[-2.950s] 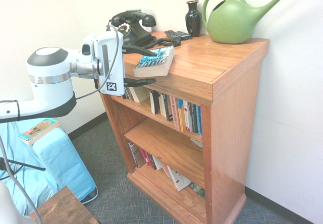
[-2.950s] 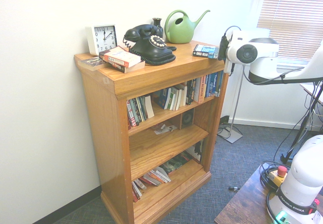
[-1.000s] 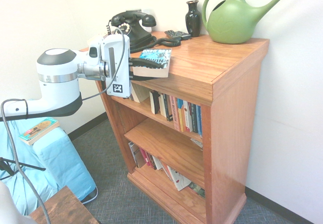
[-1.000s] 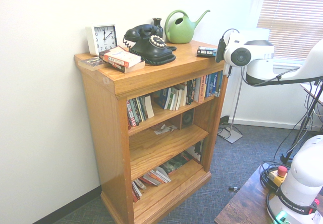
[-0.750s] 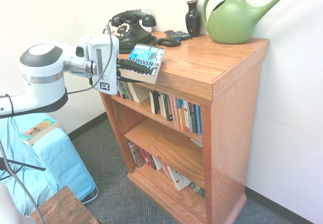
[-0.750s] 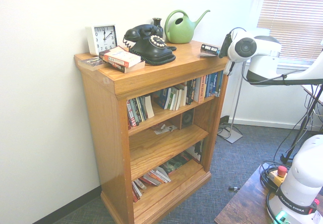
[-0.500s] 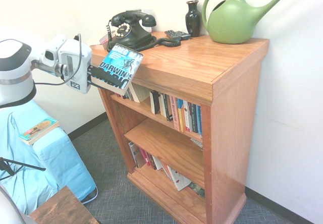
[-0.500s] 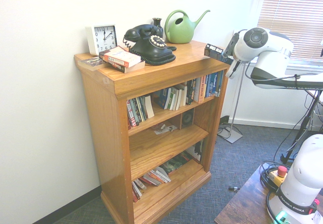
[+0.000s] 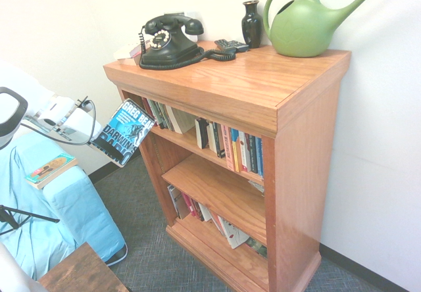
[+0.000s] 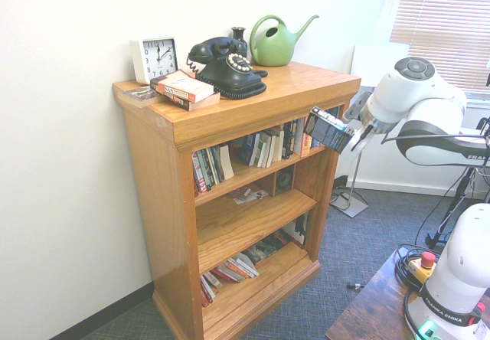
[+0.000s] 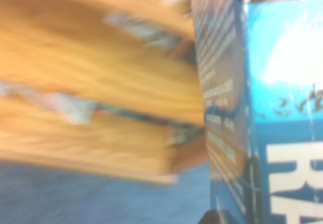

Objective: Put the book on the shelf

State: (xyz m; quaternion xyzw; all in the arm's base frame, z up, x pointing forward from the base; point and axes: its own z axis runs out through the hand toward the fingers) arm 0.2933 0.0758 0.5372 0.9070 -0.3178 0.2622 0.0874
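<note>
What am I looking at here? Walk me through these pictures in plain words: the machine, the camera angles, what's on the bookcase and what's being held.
The machine is a white robot arm with a two-finger gripper. Two pictures come from cameras standing in the room, on opposite sides of the arm, so it enters from the left in one and from the right in the other. The third, blurry one comes from a camera on the arm's wrist.

The gripper is shut on the book, a blue and black paperback reading "GREG BEAR", held tilted in the air beside the shelf, below its top board.

On top of the shelf stand a black telephone, a dark vase, a green watering can, a white clock and a couple of stacked books. More books fill the tiers below.
</note>
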